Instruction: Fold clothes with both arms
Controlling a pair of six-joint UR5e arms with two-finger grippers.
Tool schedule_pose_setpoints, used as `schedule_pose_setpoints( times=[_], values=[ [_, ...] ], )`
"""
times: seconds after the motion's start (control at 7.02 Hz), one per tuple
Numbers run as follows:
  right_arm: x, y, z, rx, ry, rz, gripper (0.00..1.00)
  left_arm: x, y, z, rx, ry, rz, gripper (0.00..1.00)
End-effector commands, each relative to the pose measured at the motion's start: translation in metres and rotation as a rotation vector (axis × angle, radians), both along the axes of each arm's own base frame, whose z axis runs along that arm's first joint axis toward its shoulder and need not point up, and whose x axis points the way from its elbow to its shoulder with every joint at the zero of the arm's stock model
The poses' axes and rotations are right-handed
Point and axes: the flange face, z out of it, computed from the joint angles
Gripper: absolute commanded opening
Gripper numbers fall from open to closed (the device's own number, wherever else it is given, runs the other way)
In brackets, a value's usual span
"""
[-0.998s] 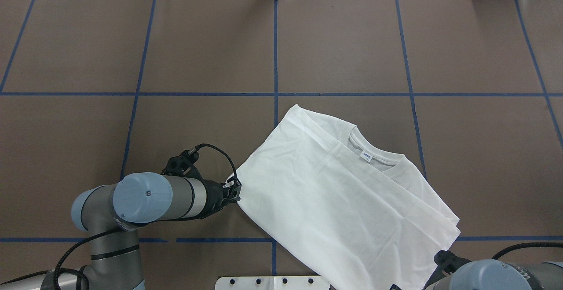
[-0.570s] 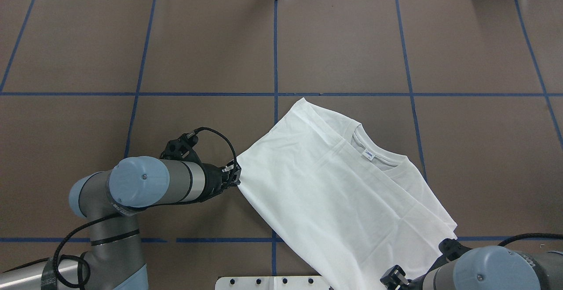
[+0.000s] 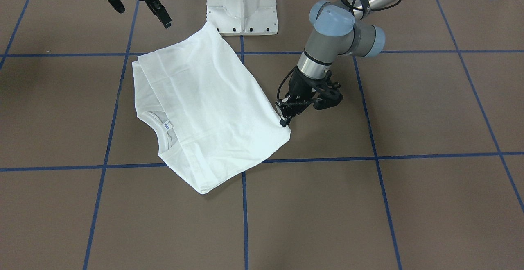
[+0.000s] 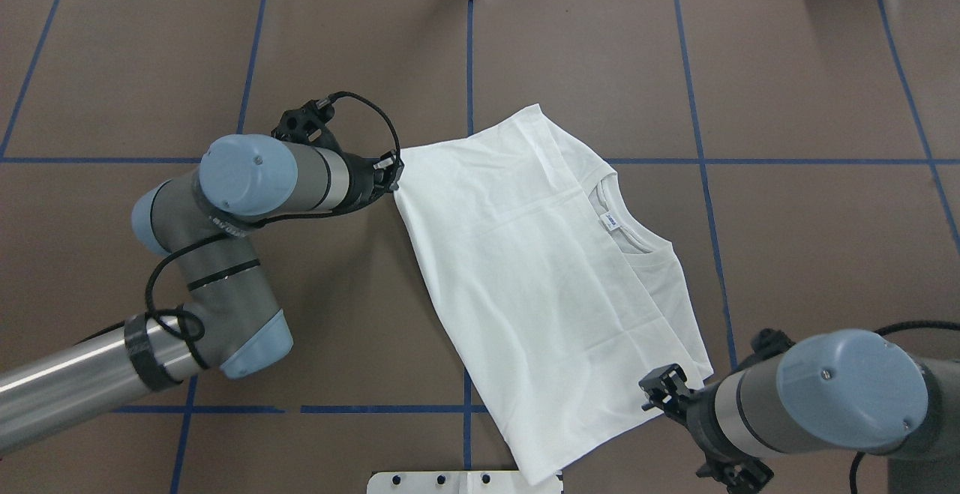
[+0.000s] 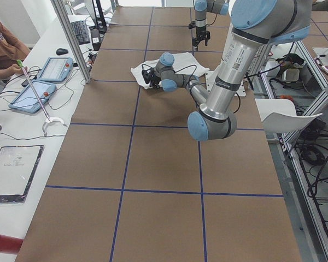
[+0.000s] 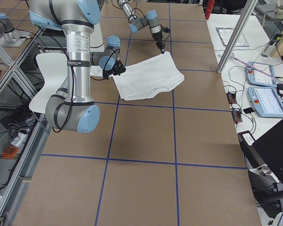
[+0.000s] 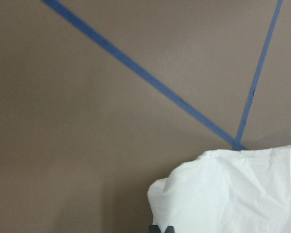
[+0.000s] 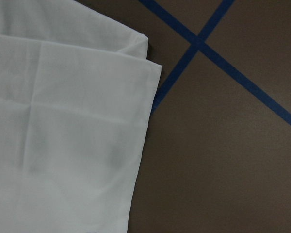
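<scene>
Brown counter [image 4: 810, 74] with a blue tape grid [image 4: 470, 89] carries the folded white shirt [image 4: 540, 269], lying flat near the centre, one corner reaching the pedestal [image 3: 241, 3]. Left hand [image 3: 285, 121] is clenched on the shirt's far left corner. Right hand [image 3: 165, 21] sits just off the near right corner, holding nothing; its finger spacing cannot be determined.
</scene>
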Motion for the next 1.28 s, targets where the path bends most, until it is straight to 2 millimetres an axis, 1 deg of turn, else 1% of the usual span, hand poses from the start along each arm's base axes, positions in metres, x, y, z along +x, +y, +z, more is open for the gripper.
schedule_pose_setpoints(
  times=[0.0, 0.14, 0.29, 0.43, 0.57, 0.71, 0.86, 1.0, 1.14],
  values=[
    [-0.017, -0.063, -0.047, 0.068, 0.075, 0.029, 1.0, 0.028, -0.102, 0.035, 0.045, -0.027, -0.064, 0.0],
    [-0.03, -0.082, -0.041, 0.075, 0.105, 0.035, 1.0, 0.032, -0.14, 0.032, 0.048, -0.045, -0.088, 0.0],
    [-0.02, -0.1, -0.043, 0.09, 0.102, 0.064, 1.0, 0.021, -0.155, 0.036, 0.075, -0.074, -0.091, 0.0],
    [-0.02, -0.107, -0.041, 0.155, 0.105, 0.015, 1.0, 0.03, -0.166, 0.032, 0.069, -0.083, -0.091, 0.0],
    [-0.014, -0.122, -0.039, 0.169, 0.101, 0.029, 1.0, 0.031, -0.177, 0.03, 0.076, -0.074, -0.1, 0.0],
    [-0.017, -0.131, -0.035, 0.173, 0.09, 0.043, 1.0, 0.03, -0.179, 0.028, 0.077, -0.072, -0.102, 0.0],
    [-0.021, -0.134, -0.03, 0.175, 0.087, 0.045, 1.0, 0.031, -0.18, 0.018, 0.083, -0.061, -0.098, 0.29],
    [-0.022, -0.135, -0.03, 0.179, 0.088, 0.045, 1.0, 0.032, -0.179, 0.015, 0.079, -0.053, -0.082, 0.35],
    [-0.025, -0.137, -0.035, 0.19, 0.067, 0.049, 1.0, 0.024, -0.18, 0.004, 0.077, -0.028, -0.053, 0.44]
  ],
)
